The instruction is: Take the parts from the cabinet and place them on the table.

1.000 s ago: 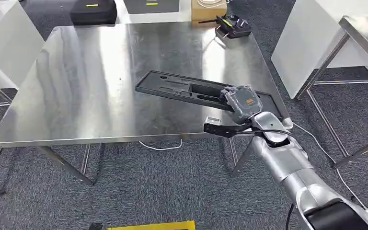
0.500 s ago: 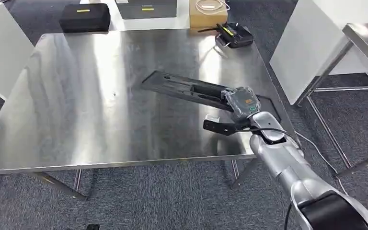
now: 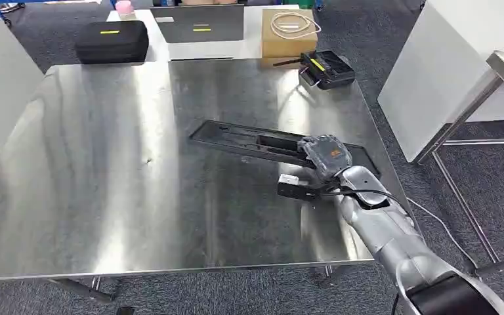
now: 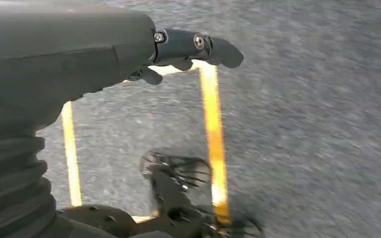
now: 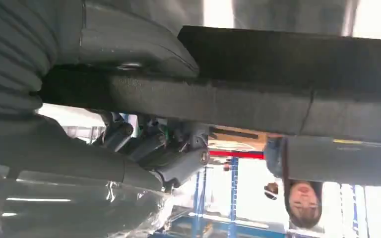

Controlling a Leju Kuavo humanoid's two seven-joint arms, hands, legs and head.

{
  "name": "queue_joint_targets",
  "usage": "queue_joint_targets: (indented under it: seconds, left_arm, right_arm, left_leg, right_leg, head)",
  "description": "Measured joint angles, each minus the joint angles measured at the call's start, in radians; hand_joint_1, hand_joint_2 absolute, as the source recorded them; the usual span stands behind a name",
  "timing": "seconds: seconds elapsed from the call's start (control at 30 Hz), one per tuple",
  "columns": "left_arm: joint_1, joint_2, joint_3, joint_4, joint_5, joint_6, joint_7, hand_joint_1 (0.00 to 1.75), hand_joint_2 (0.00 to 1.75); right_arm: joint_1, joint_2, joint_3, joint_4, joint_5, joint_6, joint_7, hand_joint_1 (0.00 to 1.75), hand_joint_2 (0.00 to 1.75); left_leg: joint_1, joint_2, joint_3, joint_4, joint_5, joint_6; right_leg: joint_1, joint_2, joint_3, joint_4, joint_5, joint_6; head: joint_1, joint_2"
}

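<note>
Over the right half of the steel worktop (image 3: pixel 105 164), the right hand (image 3: pixel 327 155) grips one end of the long black part (image 3: pixel 256 140); the part's far end lies on or just above the steel, cannot tell which; the held end shows past the hand; right wrist view shows the fingers (image 5: pixel 178 148) curled around the part's edge (image 5: pixel 258 99), thumb on the other face, so the hand is clamped on it.

Left hand (image 4: pixel 129 64) hangs beside the body over grey carpet with yellow floor lines (image 4: pixel 213 134); fingers partly curled, nothing seen in them; cannot tell whether they are apart or together.

Handling, judged: part looks like a rigid moulded tray with recessed channels, flat and long; probably light, yet held at one end it acts as a lever, so the free end may sag or twist in the grip; matt surface should give fair friction against the fingers; polished steel is likely slippery, so the part could slide once set down; a hold nearer mid-length would balance better; set the part flat before the fingers loosen.

Beyond the part: a black case (image 3: pixel 111 41), a cardboard box (image 3: pixel 290 33), a small black device (image 3: pixel 327 69).
</note>
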Motion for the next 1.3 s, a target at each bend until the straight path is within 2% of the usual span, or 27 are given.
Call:
queue_joint_targets:
  seconds: [0.03,0.07,0.1,0.13,0.17,0.2,0.23,0.27,0.3,0.33,0.37,0.4,0.43,0.47,0.57,0.63,0.9,0.93,0.97,1.0,1.07,1.1,1.13,1.17,1.2,1.27,1.3]
  left_arm:
    - [-0.005,0.000,0.000,0.000,-0.005,0.011,-0.029,0.00,1.75]
    - [-0.010,-0.001,0.000,0.000,-0.013,0.040,-0.075,0.00,1.75]
    - [-0.013,-0.002,-0.001,-0.001,-0.023,0.078,-0.126,0.00,1.75]
    - [-0.013,-0.005,-0.001,-0.001,-0.029,0.118,-0.171,0.00,1.75]
    - [-0.013,-0.006,-0.001,-0.001,-0.032,0.147,-0.201,0.00,1.75]
    - [-0.013,-0.006,-0.001,-0.001,-0.032,0.156,-0.209,0.00,1.75]
    - [-0.012,-0.006,-0.001,-0.001,-0.032,0.166,-0.214,0.00,1.75]
    - [-0.011,-0.006,0.000,-0.001,-0.031,0.179,-0.222,0.00,1.75]
    - [-0.010,-0.006,0.000,-0.001,-0.026,0.183,-0.228,0.00,1.75]
    - [-0.007,-0.006,0.000,0.000,-0.019,0.183,-0.228,0.00,1.75]
    - [-0.007,-0.006,0.001,0.000,-0.013,0.185,-0.227,0.00,1.75]
    - [-0.007,-0.006,0.003,0.000,-0.005,0.188,-0.222,0.00,0.00]
    - [-0.007,-0.009,0.007,0.000,-0.001,0.191,-0.209,0.00,0.00]
    - [-0.007,-0.011,0.010,0.000,0.000,0.194,-0.180,0.00,0.00]
    - [-0.010,-0.010,0.012,0.000,-0.012,0.177,-0.064,0.00,0.00]
    - [-0.009,-0.008,0.016,0.000,-0.006,0.135,-0.044,0.00,0.00]
    - [-0.010,-0.006,0.015,0.000,-0.037,0.103,-0.014,0.00,0.00]
    - [-0.010,-0.006,0.015,0.000,-0.037,0.101,-0.014,0.00,0.00]
    - [-0.011,-0.006,0.015,0.000,-0.037,0.100,-0.014,0.00,0.00]
    - [-0.012,-0.006,0.014,0.000,-0.039,0.100,-0.013,0.00,0.00]
    - [-0.013,-0.005,0.014,0.000,-0.042,0.098,-0.011,0.00,0.00]
    - [-0.013,-0.005,0.014,0.000,-0.042,0.090,-0.009,0.00,0.00]
    - [-0.012,-0.005,0.014,0.000,-0.042,0.085,-0.007,0.00,0.00]
    - [-0.012,-0.005,0.014,0.000,-0.042,0.084,-0.006,0.00,0.00]
    - [-0.012,-0.005,0.014,0.000,-0.042,0.081,-0.005,0.00,0.00]
    - [-0.012,-0.005,0.014,0.000,-0.042,0.080,-0.005,0.00,0.00]
    - [-0.012,-0.005,0.014,0.000,-0.042,0.080,-0.005,0.00,0.00]
  right_arm:
    - [-0.002,0.018,0.004,-0.002,0.000,0.000,0.000,1.71,1.75]
    - [-0.003,0.028,0.010,-0.005,0.002,0.000,0.002,1.71,1.75]
    - [0.000,0.037,0.017,-0.007,0.006,-0.002,0.003,1.71,1.75]
    - [0.008,0.045,0.025,-0.010,0.012,-0.002,0.004,1.71,1.75]
    - [0.018,0.048,0.033,-0.011,0.017,-0.002,0.003,1.71,1.75]
    - [0.025,0.051,0.041,-0.013,0.019,-0.002,0.001,1.71,1.75]
    - [0.032,0.054,0.049,-0.013,0.021,-0.002,-0.001,0.00,0.00]
    - [0.036,0.057,0.055,-0.013,0.021,-0.002,-0.002,0.00,0.00]
    - [0.038,0.061,0.062,-0.013,0.021,-0.002,-0.004,0.00,0.00]
    - [0.039,0.061,0.069,-0.012,0.020,-0.003,-0.006,0.00,0.00]
    - [0.040,0.064,0.075,-0.011,0.018,-0.004,-0.007,0.00,0.00]
    - [0.041,0.065,0.079,-0.011,0.016,-0.006,-0.007,0.00,0.00]
    - [0.043,0.064,0.082,-0.011,0.013,-0.009,-0.007,0.00,0.00]
    - [0.041,0.064,0.084,-0.012,0.008,-0.011,-0.007,0.00,0.00]
    - [0.039,0.063,0.089,-0.011,-0.001,-0.012,-0.001,0.00,0.00]
    - [0.038,0.062,0.092,-0.012,-0.007,-0.012,0.011,0.00,0.00]
    - [0.036,0.040,0.096,-0.016,-0.026,-0.001,0.022,0.00,0.00]
    - [0.036,0.037,0.096,-0.017,-0.026,0.001,0.023,0.00,0.00]
    - [0.035,0.034,0.096,-0.019,-0.027,0.001,0.023,0.00,0.00]
    - [0.034,0.029,0.096,-0.021,-0.028,0.000,0.024,0.00,0.00]
    - [0.034,0.024,0.096,-0.021,-0.032,0.000,0.024,0.00,0.00]
    - [0.037,0.021,0.096,-0.021,-0.032,0.000,0.024,0.00,0.00]
    - [0.041,0.019,0.096,-0.021,-0.032,0.000,0.024,0.00,0.00]
    - [0.044,0.017,0.096,-0.021,-0.033,0.000,0.024,0.00,0.00]
    - [0.044,0.015,0.096,-0.021,-0.033,0.000,0.024,0.00,0.00]
    - [0.039,0.013,0.096,-0.021,-0.034,0.000,0.025,0.00,0.00]
    - [0.035,0.012,0.096,-0.021,-0.034,0.000,0.026,0.00,0.00]
  left_leg:
    - [0.001,0.000,-0.038,0.072,0.020,-0.002]
    - [0.002,0.001,-0.096,0.155,0.019,-0.007]
    - [0.002,0.001,-0.149,0.213,-0.020,-0.012]
    - [0.002,0.001,-0.193,0.245,-0.081,-0.015]
    - [0.002,0.002,-0.228,0.248,-0.123,-0.017]
    - [0.002,0.003,-0.247,0.228,-0.124,-0.019]
    - [0.003,0.005,-0.253,0.179,-0.087,-0.017]
    - [0.004,0.005,-0.249,0.104,-0.010,-0.011]
    - [0.004,0.005,-0.245,0.022,0.100,-0.005]
    - [0.002,0.005,-0.247,0.001,0.182,0.001]
    - [-0.006,0.007,-0.240,-0.006,0.163,0.005]
    - [-0.008,0.004,-0.232,-0.003,0.171,0.012]
    - [-0.004,0.004,-0.231,-0.009,0.177,0.008]
    - [-0.009,0.002,-0.231,-0.008,0.178,0.007]
    - [-0.016,-0.005,-0.230,-0.008,0.173,0.010]
    - [-0.019,-0.008,-0.231,-0.009,0.170,0.015]
    - [-0.036,-0.009,-0.229,-0.006,0.164,0.044]
    - [-0.035,-0.007,-0.229,-0.008,0.171,0.053]
    - [-0.025,-0.003,-0.225,-0.015,0.177,0.061]
    - [-0.025,-0.001,-0.225,-0.015,0.178,0.064]
    - [-0.023,-0.001,-0.225,-0.015,0.178,0.065]
    - [-0.024,0.000,-0.226,-0.015,0.179,0.066]
    - [-0.025,0.000,-0.226,-0.015,0.180,0.067]
    - [-0.027,-0.001,-0.226,-0.015,0.181,0.068]
    - [-0.029,-0.001,-0.226,-0.015,0.183,0.068]
    - [-0.030,-0.003,-0.226,-0.015,0.188,0.063]
    - [-0.030,-0.002,-0.227,-0.015,0.191,0.060]
  right_leg:
    - [0.000,0.001,0.011,-0.001,-0.007,-0.008]
    - [0.000,0.004,0.020,-0.002,-0.017,-0.020]
    - [0.000,0.006,0.031,-0.002,-0.030,-0.021]
    - [0.001,0.007,0.044,-0.002,-0.044,-0.021]
    - [0.001,0.008,0.059,-0.002,-0.058,-0.020]
    - [0.001,0.009,0.073,-0.002,-0.070,-0.018]
    - [0.001,0.009,0.089,-0.002,-0.083,-0.016]
    - [0.001,0.010,0.105,-0.002,-0.095,-0.013]
    - [0.001,0.010,0.119,-0.002,-0.107,-0.009]
    - [0.003,0.012,0.130,-0.002,-0.115,-0.004]
    - [0.006,0.015,0.129,-0.006,-0.120,0.005]
    - [0.008,0.014,0.129,-0.005,-0.126,0.012]
    - [0.012,0.014,0.130,0.001,-0.132,0.009]
    - [0.014,0.014,0.130,0.002,-0.127,0.014]
    - [0.016,0.012,0.135,-0.005,-0.128,0.014]
    - [0.016,0.011,0.137,-0.019,-0.133,0.014]
    - [0.000,0.010,0.143,-0.031,-0.130,0.040]
    - [0.000,0.010,0.145,-0.030,-0.126,0.048]
    - [0.001,0.010,0.137,-0.024,-0.136,0.051]
    - [0.001,0.008,0.127,0.009,-0.158,0.047]
    - [0.000,0.006,0.051,0.173,-0.231,0.036]
    - [0.000,0.006,0.008,0.262,-0.261,0.034]
    - [0.001,0.006,-0.019,0.317,-0.271,0.038]
    - [0.002,0.006,-0.018,0.315,-0.260,0.043]
    - [0.004,0.006,0.009,0.262,-0.231,0.050]
    - [0.007,0.006,0.107,0.070,-0.159,0.053]
    - [0.011,0.006,0.148,-0.007,-0.145,0.044]
  head:
    - [-0.005,0.000]
    - [-0.008,0.000]
    - [-0.008,0.000]
    - [-0.009,0.000]
    - [-0.008,0.000]
    - [-0.009,0.000]
    - [-0.009,0.000]
    - [-0.009,0.000]
    - [-0.009,0.000]
    - [-0.006,0.000]
    - [-0.006,0.000]
    - [-0.007,0.000]
    - [-0.007,0.000]
    - [-0.007,0.000]
    - [-0.005,0.000]
    - [-0.006,0.000]
    - [-0.006,0.000]
    - [-0.007,0.000]
    - [-0.006,0.000]
    - [-0.004,0.000]
    - [0.001,0.000]
    - [0.001,0.000]
    - [0.001,0.000]
    - [0.000,0.000]
    - [0.002,0.000]
    - [0.001,0.000]
    - [0.002,0.000]
